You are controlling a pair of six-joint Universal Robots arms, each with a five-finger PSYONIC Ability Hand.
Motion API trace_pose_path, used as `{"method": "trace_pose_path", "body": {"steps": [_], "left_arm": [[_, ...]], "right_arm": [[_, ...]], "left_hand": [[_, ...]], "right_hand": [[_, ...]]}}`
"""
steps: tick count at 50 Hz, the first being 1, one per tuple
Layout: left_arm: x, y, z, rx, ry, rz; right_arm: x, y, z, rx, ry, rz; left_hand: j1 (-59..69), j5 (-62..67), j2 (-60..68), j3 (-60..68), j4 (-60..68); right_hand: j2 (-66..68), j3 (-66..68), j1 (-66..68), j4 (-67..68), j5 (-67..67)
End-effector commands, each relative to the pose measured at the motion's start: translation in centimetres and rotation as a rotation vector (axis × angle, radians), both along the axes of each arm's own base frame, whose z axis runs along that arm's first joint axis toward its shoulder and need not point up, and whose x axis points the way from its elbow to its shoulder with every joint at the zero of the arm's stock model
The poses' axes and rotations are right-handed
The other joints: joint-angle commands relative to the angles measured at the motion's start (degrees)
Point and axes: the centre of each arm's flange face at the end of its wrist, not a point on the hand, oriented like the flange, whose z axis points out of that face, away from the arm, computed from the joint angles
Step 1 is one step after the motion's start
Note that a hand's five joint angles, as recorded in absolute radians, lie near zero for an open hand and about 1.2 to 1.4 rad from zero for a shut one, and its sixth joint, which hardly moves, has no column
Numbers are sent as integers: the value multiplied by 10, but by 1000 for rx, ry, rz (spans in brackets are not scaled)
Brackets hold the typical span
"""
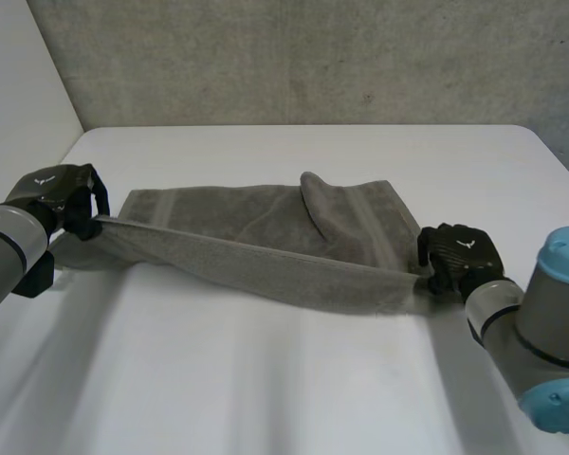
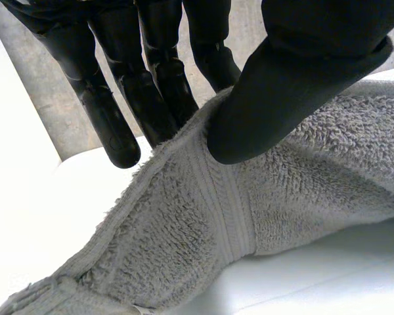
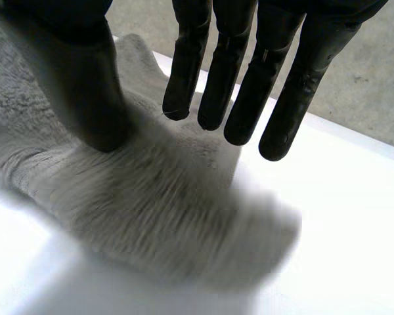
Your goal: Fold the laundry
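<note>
While under grey towel [image 1: 266,242], white table [image 1: 266,379] before concrete wall [image 1: 313,57]

The towel [image 1: 266,248] is plain mid-grey terry, with a ribbed band of the same grey near each end. The left hand [image 1: 62,194] and right hand [image 1: 460,254] are black, each with a small white emblem. The table [image 1: 284,379] is white and the wall [image 1: 313,57] mottled grey. The arm cap [image 1: 567,251] at lower right is light blue.
</note>
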Motion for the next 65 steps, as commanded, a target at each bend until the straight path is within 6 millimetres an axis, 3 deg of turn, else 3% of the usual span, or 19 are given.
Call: {"method": "trace_pose_path", "body": {"steps": [1, 7, 12, 18, 20, 21, 22, 23, 25, 28, 34, 36, 38, 43, 47, 53, 60, 63, 65], "left_arm": [[1, 3, -4, 17, -2, -1], [1, 7, -9, 34, -4, -1], [2, 7, -11, 40, -5, 1], [6, 9, -13, 57, -11, 10], [6, 12, -16, 70, -16, 6], [7, 16, -16, 77, -19, 3], [7, 21, -11, 69, -18, 2], [7, 21, -11, 69, -18, 2], [8, 35, -2, 68, -18, -2], [9, 44, 1, 75, -20, -4], [16, 85, 7, 104, -138, -39], [18, 96, 6, 120, -198, -60], [20, 117, 2, 151, -307, -108], [22, 131, -6, 177, -386, -144], [22, 126, -6, 171, -389, -143], [19, 87, -4, 64, -367, -112], [-12, 24, -27, 28, -322, -160], [-18, 12, -34, 33, -318, -171], [-27, -11, -48, 45, -314, -183]], "right_arm": [[-2, 11, -11, 85, -17, 99], [-2, 21, -15, 136, -16, 125], [-5, 18, -11, 124, -19, 115], [-28, -3, 24, 10, -25, 52], [-36, -9, 54, -92, 2, 64], [-36, -9, 54, -93, 2, 64], [-38, -8, 76, -153, 30, 85], [-38, -7, 76, -154, 31, 85], [-42, 6, 114, -197, 108, 143], [-51, 18, 137, -184, 213, 185], [-75, 31, 147, -101, 401, 214], [-83, 47, 144, 11, 537, 289], [-84, 56, 143, 66, 585, 345], [-81, 71, 146, 118, 640, 450], [-81, 55, 148, 79, 607, 418], [-81, 21, 129, 74, 579, 394], [-36, -16, 105, 62, 620, 402], [-25, -33, 92, 52, 632, 369], [-23, -43, 84, 45, 632, 344]], "left_hand": [[120, 113, 103, 104, 102], [120, 113, 103, 104, 102], [120, 113, 103, 104, 102], [120, 113, 103, 104, 102], [120, 113, 103, 104, 102], [120, 113, 103, 104, 102], [120, 113, 103, 104, 102], [120, 113, 103, 104, 102], [120, 113, 103, 104, 102], [120, 113, 103, 104, 102], [120, 113, 103, 104, 102], [120, 113, 103, 104, 102], [120, 113, 103, 104, 102], [120, 113, 103, 104, 102], [120, 113, 103, 104, 102], [120, 113, 103, 104, 102], [120, 113, 103, 104, 102], [120, 113, 103, 104, 102], [120, 113, 103, 104, 102]], "right_hand": [[20, 22, 19, 22, 32], [20, 22, 19, 22, 32], [202, 203, 201, 204, 214], [255, 257, 254, 257, 267], [255, 257, 254, 257, 267], [255, 257, 254, 257, 267], [255, 257, 254, 257, 267], [255, 257, 254, 257, 267], [255, 257, 254, 257, 267], [255, 257, 254, 257, 267], [255, 257, 254, 257, 267], [255, 257, 254, 257, 267], [255, 257, 254, 257, 267], [255, 257, 254, 257, 267], [255, 257, 254, 257, 267], [255, 257, 254, 257, 267], [255, 257, 254, 257, 267], [255, 257, 254, 257, 267], [255, 257, 254, 257, 267]]}}
